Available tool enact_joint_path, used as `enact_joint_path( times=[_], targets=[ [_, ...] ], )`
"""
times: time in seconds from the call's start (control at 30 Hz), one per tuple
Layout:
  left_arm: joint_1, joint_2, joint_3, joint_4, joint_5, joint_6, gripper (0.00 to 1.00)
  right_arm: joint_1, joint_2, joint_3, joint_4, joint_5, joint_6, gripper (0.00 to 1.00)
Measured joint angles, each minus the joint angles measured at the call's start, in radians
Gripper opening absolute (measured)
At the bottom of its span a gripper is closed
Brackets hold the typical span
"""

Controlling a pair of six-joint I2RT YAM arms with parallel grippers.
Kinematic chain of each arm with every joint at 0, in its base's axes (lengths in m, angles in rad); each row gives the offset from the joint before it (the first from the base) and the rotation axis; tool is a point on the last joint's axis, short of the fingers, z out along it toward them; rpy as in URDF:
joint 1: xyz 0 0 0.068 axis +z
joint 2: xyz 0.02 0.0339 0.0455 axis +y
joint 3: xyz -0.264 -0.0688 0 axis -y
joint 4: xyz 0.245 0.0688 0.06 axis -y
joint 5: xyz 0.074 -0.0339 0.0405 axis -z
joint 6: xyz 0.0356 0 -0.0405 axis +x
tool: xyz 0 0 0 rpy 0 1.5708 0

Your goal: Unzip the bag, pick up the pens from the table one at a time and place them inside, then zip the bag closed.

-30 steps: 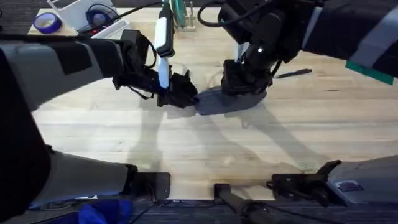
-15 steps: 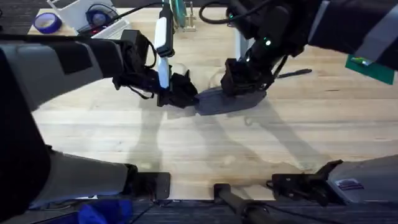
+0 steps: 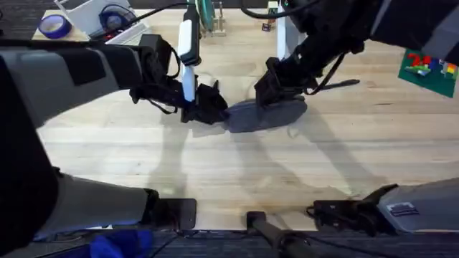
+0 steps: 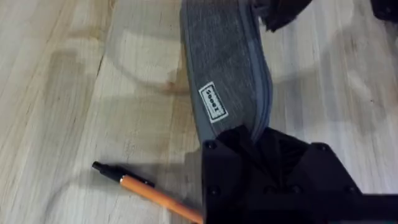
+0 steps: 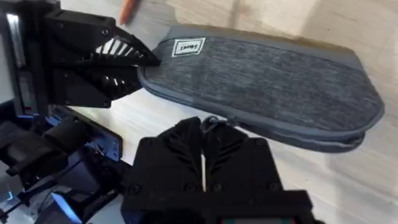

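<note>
Left arm: reaches in from the left, low over the table (image 3: 143, 158); the left gripper (image 3: 214, 109) pinches the left end of the bag (image 3: 265, 115), its black fingers (image 4: 249, 146) pressed onto the fabric corner beside the white label (image 4: 211, 102). Right arm: comes down from the far right; the right gripper (image 3: 276, 86) sits at the bag's far edge, fingers pressed together on the small zipper pull (image 5: 208, 122) (seen from its own wrist). Compared with a second ago, the right arm has tilted and shifted slightly rightward and farther away, while the left arm has not moved. The bag is grey-blue, flat and oblong, lying at mid-table with its zipper line along one long edge. An orange pen (image 4: 146, 193) with a black tip lies on the wood just beside the bag's left end; a dark pen (image 3: 338, 84) lies to the bag's right, apart from it.
</note>
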Motion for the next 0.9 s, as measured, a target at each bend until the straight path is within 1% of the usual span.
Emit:
enact_joint_path(
  times=[0.1,0.27,0.4,0.8,0.9],
  targets=[
    [0.000,0.000,0.000,0.000,0.000,0.000,0.042,-0.001,0.027,0.000,0.005,-0.034,-0.019,0.031],
    [0.000,0.000,0.000,0.000,0.000,0.000,0.042,-0.002,0.117,0.000,0.013,-0.117,-0.045,0.031],
    [-0.003,0.000,0.000,0.000,0.000,0.000,0.042,-0.004,0.165,0.000,0.041,-0.164,-0.054,0.031],
    [-0.003,0.000,0.000,0.002,-0.002,0.000,0.042,-0.009,0.171,0.000,0.078,-0.210,-0.056,0.032],
    [-0.003,0.000,0.000,0.002,-0.002,0.000,0.042,-0.010,0.172,0.000,0.089,-0.236,-0.063,0.032]
  ],
)
